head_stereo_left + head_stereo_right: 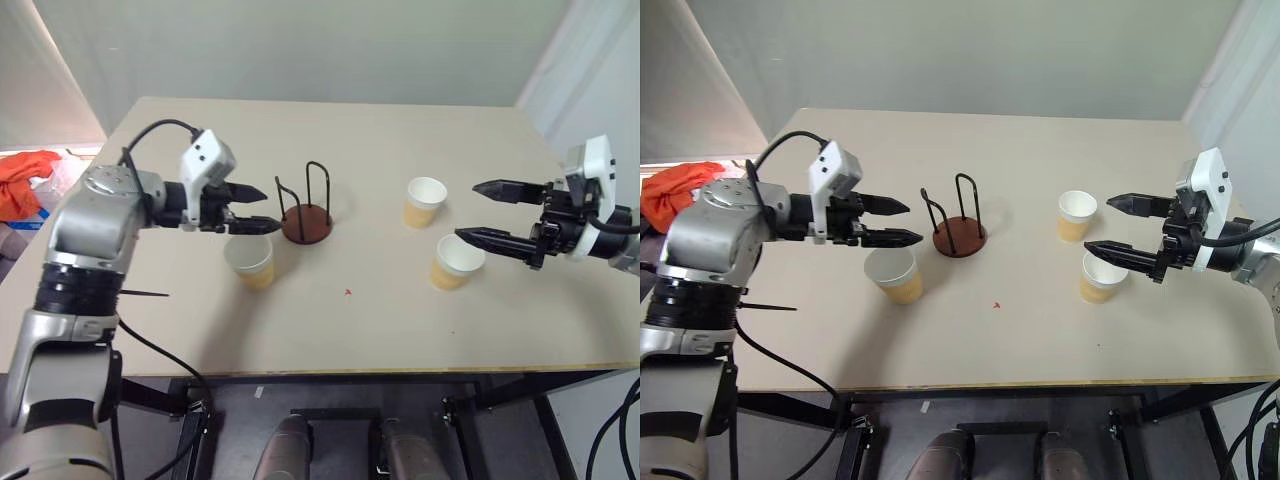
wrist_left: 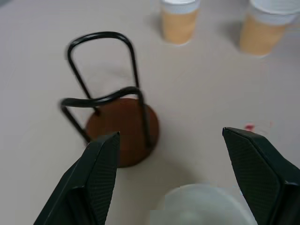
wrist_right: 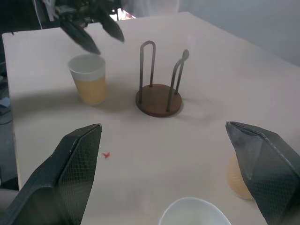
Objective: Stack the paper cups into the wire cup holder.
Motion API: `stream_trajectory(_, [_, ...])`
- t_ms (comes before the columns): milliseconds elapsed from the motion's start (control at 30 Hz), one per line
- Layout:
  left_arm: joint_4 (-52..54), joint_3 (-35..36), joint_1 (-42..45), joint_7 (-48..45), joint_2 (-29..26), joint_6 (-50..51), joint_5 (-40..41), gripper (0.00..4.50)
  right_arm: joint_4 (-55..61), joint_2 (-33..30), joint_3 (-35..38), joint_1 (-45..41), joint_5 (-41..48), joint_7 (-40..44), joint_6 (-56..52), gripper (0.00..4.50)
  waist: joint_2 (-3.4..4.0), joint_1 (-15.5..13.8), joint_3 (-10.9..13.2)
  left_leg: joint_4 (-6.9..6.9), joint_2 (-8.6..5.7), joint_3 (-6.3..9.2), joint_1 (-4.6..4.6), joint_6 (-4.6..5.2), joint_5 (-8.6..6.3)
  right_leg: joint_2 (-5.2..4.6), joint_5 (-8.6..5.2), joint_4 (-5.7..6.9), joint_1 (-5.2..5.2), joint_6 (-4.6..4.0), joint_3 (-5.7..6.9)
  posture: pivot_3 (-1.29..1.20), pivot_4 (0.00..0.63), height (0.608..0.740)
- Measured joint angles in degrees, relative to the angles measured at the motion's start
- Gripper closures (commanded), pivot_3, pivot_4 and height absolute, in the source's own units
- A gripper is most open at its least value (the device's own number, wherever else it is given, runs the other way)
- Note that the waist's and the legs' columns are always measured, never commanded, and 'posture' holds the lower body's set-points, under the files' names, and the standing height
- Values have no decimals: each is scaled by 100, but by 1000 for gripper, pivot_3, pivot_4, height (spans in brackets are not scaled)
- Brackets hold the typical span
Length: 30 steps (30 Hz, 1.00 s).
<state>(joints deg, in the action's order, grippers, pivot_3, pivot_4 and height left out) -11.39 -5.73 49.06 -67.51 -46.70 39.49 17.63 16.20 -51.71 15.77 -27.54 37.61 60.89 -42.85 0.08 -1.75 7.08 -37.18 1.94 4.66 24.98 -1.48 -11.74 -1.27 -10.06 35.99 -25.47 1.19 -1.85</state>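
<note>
Three paper cups stand upright on the desk (image 1: pixel 380 330), none yet in the wire cup holder (image 1: pixel 306 215), which sits empty just left of the desk's centre, its black loops upright on the round brown base.

Taking the holder as the clock's centre in the left eye view, the left cup (image 1: pixel 250 262) stands at about seven o'clock, close to the base but apart from it. The far cup (image 1: pixel 425 202) lies at three o'clock, well apart, and the near right cup (image 1: pixel 457 262) at about four o'clock, farther out.

The left gripper (image 1: pixel 258 209) has its fingers spread wide with nothing between them. It hangs just above and behind the left cup, pointing toward the holder; in the left wrist view the cup's white rim (image 2: pixel 201 206) lies directly below the gap between the fingers. The cup's long axis is vertical, so the fingers would probably need to drop to either side of its wall.

The right gripper (image 1: pixel 482 212) is also spread wide and empty, its lower finger passing over the near right cup's rim; contact cannot be told.

The left arm looks nearer to both a cup and the holder.
</note>
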Motion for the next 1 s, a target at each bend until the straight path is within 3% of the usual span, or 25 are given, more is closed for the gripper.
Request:
stream_trajectory(267, [-758,25,71,1568,1038,46,-461,707,12,-4,5,151,46,-73,141,0,-1,7,0,-12,-7,-3,-6,8,32,-2,39,-5,14,17,-5,0,150,740])
stream_trajectory(700, [-1745,19,624,1931,1727,-643,-731,707,111,5,8,365,80,-306,260,0,-1,-4,0,-16,-22,-19,-3,12,31,1,38,-11,20,65,-18,0,150,740])
stream_trajectory(800, [-1941,-20,676,1965,1913,-791,-831,1282,166,4,9,364,93,-392,260,0,-1,-9,0,-20,-26,-19,-3,13,32,2,43,-11,25,86,-19,0,150,740])
stream_trajectory(1000, [-2089,-26,678,2008,2083,-855,-913,3376,235,-25,21,367,113,-471,248,0,-2,-8,0,-29,-28,-25,-3,17,29,3,41,-11,27,90,-26,0,150,740])
